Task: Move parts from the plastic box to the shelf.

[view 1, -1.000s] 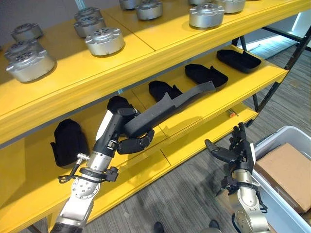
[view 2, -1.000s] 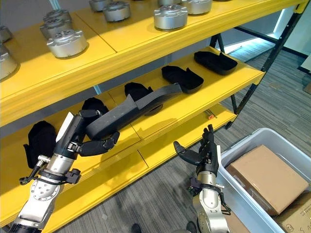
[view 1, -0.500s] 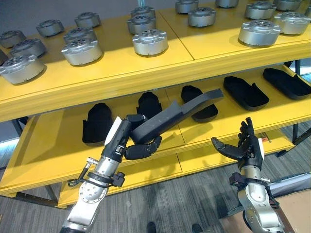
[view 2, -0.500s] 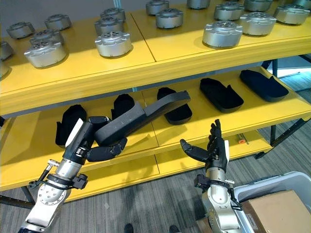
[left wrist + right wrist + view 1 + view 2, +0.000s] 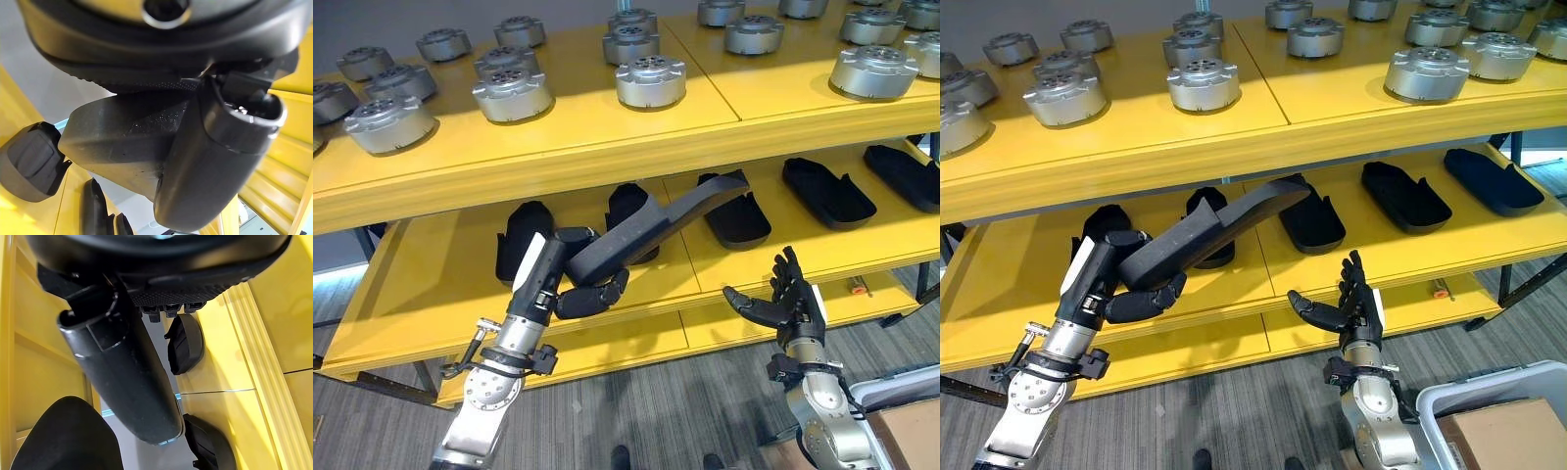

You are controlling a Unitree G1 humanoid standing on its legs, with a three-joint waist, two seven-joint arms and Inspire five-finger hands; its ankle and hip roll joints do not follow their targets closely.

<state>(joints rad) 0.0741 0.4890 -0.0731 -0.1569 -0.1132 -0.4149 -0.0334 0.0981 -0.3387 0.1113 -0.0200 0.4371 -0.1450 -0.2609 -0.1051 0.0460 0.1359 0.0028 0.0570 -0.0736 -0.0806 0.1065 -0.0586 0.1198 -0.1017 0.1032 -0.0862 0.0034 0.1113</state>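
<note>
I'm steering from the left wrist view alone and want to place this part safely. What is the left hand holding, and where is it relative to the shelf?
Observer: The left hand is curled round one end of a long black part, whose far end reaches in over the middle shelf.
Operator: Is anything under that far end?
Observer: Yes, black shell parts lie in a row there; the tip hangs over them.
Operator: And the right hand?
Observer: The right hand is open and empty, in front of the lower shelf edge.
</note>
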